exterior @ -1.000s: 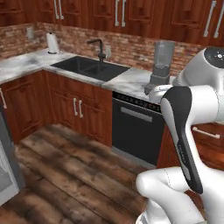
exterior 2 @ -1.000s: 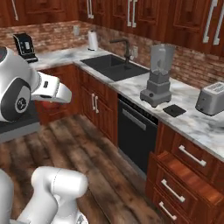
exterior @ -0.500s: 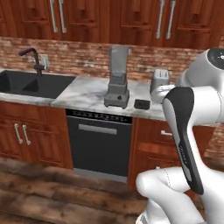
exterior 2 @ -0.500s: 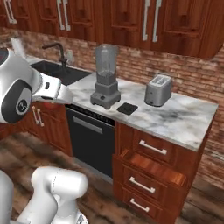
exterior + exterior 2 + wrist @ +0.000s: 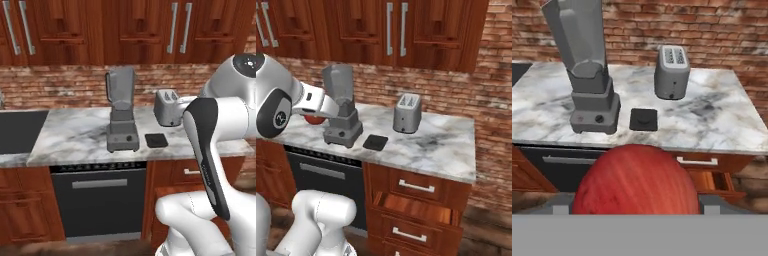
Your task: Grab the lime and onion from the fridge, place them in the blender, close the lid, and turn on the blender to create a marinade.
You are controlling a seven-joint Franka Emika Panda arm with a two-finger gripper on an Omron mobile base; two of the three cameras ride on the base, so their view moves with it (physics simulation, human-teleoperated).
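A big reddish onion (image 5: 636, 182) sits between the finger tips of my gripper (image 5: 636, 206), which is shut on it; the same onion (image 5: 314, 119) shows as a red patch under my hand, left of the blender. The grey blender (image 5: 122, 114) (image 5: 342, 109) (image 5: 587, 70) stands on the marble counter with its jar top uncovered. The flat black lid (image 5: 156, 140) (image 5: 376, 142) (image 5: 644, 119) lies on the counter just right of the blender's base. The lime and the fridge are out of view.
A silver toaster (image 5: 169, 107) (image 5: 407, 113) (image 5: 672, 71) stands right of the lid. Below the counter (image 5: 441, 145) a drawer (image 5: 413, 206) is pulled open and a dark dishwasher (image 5: 97, 200) sits under the blender. A sink (image 5: 15, 134) lies at far left.
The base has swung round, so the whole scene has slid left: the blender, lid and toaster now stand in front of me and nearer. The onion stays in my grip.
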